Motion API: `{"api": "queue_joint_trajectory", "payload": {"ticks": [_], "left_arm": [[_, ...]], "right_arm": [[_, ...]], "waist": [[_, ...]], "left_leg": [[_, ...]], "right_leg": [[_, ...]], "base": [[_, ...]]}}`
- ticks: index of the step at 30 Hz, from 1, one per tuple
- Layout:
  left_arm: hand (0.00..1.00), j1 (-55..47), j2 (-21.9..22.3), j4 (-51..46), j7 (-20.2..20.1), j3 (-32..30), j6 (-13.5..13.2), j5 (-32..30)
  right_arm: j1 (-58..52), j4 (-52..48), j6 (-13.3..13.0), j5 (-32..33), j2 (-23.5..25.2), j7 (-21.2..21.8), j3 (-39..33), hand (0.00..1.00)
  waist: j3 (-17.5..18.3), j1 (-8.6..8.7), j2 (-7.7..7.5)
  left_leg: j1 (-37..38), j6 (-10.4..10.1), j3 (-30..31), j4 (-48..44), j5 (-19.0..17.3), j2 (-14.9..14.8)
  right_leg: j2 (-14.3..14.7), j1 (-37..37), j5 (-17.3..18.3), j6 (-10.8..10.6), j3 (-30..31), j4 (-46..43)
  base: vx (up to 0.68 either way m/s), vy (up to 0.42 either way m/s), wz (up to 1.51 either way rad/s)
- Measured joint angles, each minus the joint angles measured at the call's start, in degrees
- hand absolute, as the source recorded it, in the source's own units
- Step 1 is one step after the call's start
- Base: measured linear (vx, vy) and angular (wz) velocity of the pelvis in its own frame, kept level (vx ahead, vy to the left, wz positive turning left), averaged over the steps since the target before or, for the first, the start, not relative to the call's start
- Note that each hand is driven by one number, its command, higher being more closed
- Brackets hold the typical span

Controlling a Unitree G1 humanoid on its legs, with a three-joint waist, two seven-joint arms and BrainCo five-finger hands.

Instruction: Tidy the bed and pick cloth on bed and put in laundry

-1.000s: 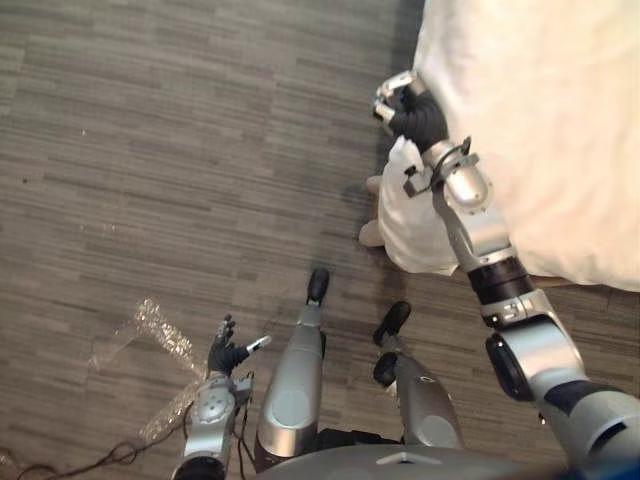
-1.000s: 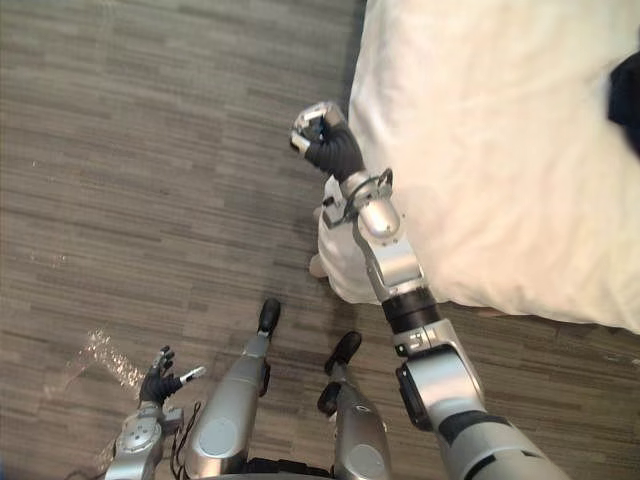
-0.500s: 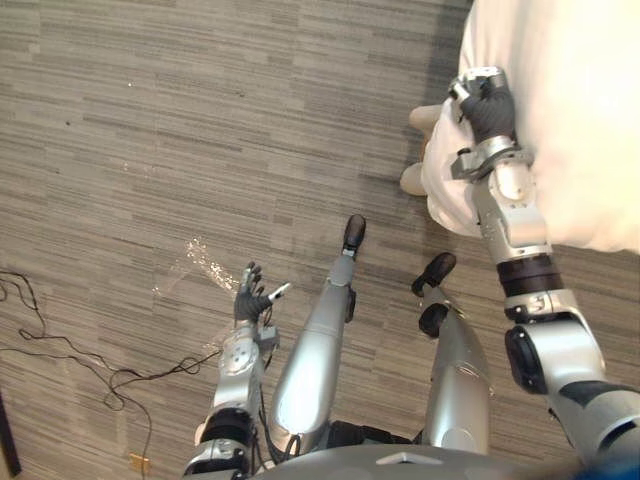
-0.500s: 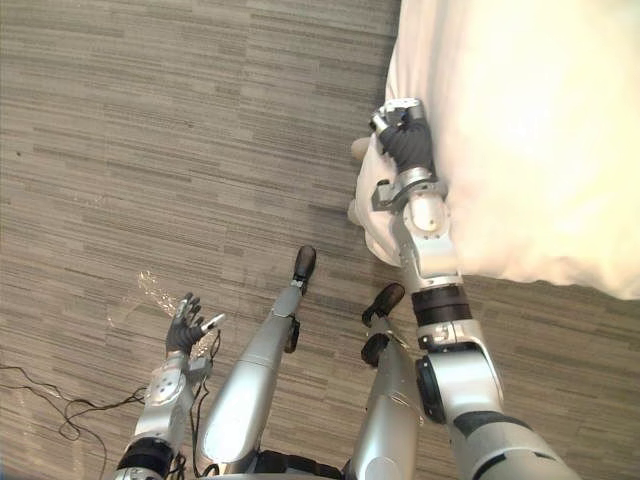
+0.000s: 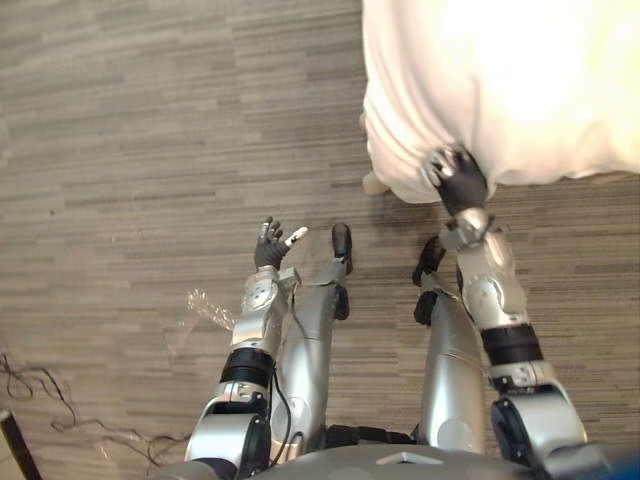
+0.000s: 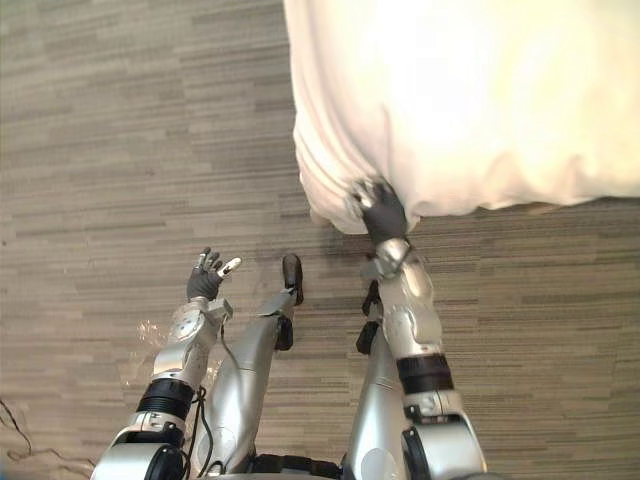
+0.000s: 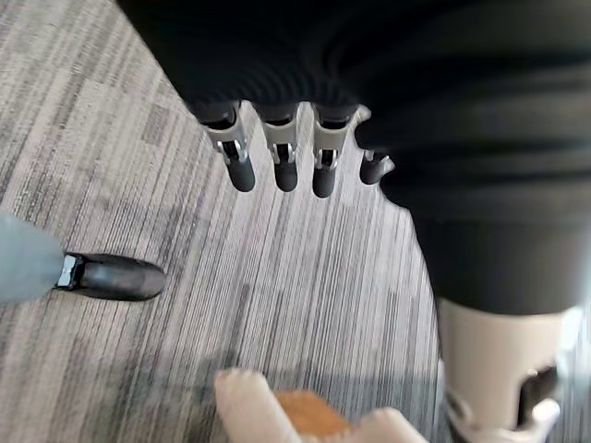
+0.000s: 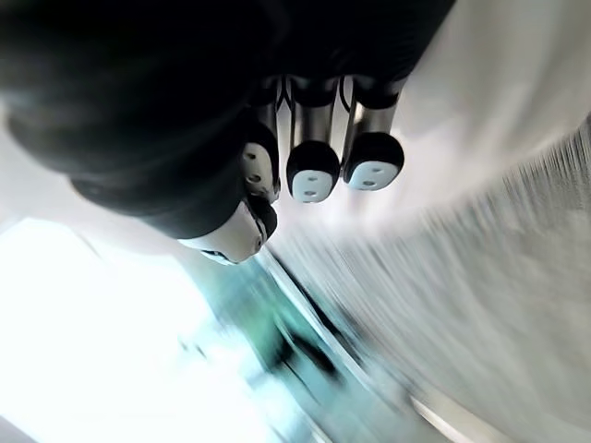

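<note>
White bedsheet [image 5: 500, 90]: it hangs over the bed's edge and bunches where your right hand [image 5: 455, 182] meets it, fingers curled and pinching its lower hem. Left hand [image 5: 272, 243]: well apart from the bedsheet, over the grey floor [image 5: 120, 150], fingers spread, holding nothing. Clear plastic scrap [image 5: 203, 311]: on the floor behind your left hand.

1. Light is soft and even, from overhead. The floor [image 5: 150, 120] reads mid-grey w/ no hard-edged shadows.
2. Sheet [image 5: 520, 80] at 1 o'clock is blown out to near-white. Folds are lost exc. along its lower edge.
3. Faint dark band on the floor along the sheet's edge, approx 12 o'clock.
4. Plastic wrap [image 5: 200, 312] at 8 o'clock throws small glints.
5. R wrist view: heavy white glare from beyond the sheet. L wrist view: floor evenly lit.
</note>
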State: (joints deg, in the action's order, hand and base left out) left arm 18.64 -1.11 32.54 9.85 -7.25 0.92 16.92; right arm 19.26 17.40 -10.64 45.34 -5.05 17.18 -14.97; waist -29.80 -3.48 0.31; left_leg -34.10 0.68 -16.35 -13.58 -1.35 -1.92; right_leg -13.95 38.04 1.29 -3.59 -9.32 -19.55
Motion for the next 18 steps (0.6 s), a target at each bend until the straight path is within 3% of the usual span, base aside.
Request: {"api": "queue_joint_trajectory", "payload": {"ticks": [3, 6, 10, 13, 15, 18], "left_arm": [[0.0, -0.4, -0.4, 3.0, -0.3, 0.0, 0.2, 0.0], [0.0, -0.5, -0.6, 5.3, -1.8, -0.1, 1.0, 0.0], [0.0, -2.1, -1.3, 7.6, -6.0, -0.1, 1.0, -0.1], [0.0, -3.2, -1.9, 7.6, -7.9, -0.1, 1.0, -0.1], [0.0, -4.5, -2.3, 7.6, -8.9, -0.1, 1.4, -0.5], [0.0, -5.3, -2.2, 7.6, -9.5, 0.3, 2.9, -0.7]], "right_arm": [[-5.6, 2.6, -1.8, 4.7, -2.4, 1.0, -9.0, 1.0], [-10.2, 2.7, -2.3, 5.1, -3.0, 2.9, -12.8, 1.0], [-13.5, 1.5, -2.6, 6.3, -2.9, 5.4, -16.4, 1.0], [-13.4, -4.7, -3.4, 8.4, -2.9, 7.8, -16.3, 1.0], [-12.8, -15.5, -3.6, 8.6, -2.9, 10.3, -14.9, 1.0], [-10.3, -23.6, -3.3, 9.7, -3.1, 12.3, -11.9, 1.0]], "waist": [[0.3, 2.72, -0.5], [1.5, 3.47, -0.83], [6.9, 4.14, -0.92], [9.0, 4.01, -0.77], [10.6, 3.88, -0.77], [10.6, 3.84, -0.71]], "left_leg": [[5.6, 0.0, -3.1, 2.0, -0.9, -0.2], [10.7, -0.6, -5.0, 3.8, -1.4, -0.7], [16.9, -1.1, -5.8, 6.6, -1.3, -1.2], [19.6, -1.7, -5.9, 7.8, -1.6, -1.2], [20.5, -1.7, -5.6, 8.5, -1.6, -1.2], [21.2, -1.8, -5.3, 8.5, -1.7, -1.2]], "right_leg": [[0.5, -4.0, -0.5, -0.6, 2.1, 2.2], [1.5, -7.6, -0.4, -0.5, 2.8, 3.4], [2.3, -12.1, 1.5, -0.2, 2.0, 3.5], [2.4, -14.3, 2.6, -0.3, 1.6, 3.5], [2.4, -15.1, 3.0, -0.4, 1.1, 3.5], [2.2, -16.0, 3.3, -0.5, 0.4, 3.5]], "base": [[0.1, 0.026, -0.5], [0.14, -0.007, -0.44], [0.23, -0.042, -0.16], [0.13, -0.006, -0.01], [0.1, 0.01, 0.05], [0.07, 0.015, 0.08]]}}
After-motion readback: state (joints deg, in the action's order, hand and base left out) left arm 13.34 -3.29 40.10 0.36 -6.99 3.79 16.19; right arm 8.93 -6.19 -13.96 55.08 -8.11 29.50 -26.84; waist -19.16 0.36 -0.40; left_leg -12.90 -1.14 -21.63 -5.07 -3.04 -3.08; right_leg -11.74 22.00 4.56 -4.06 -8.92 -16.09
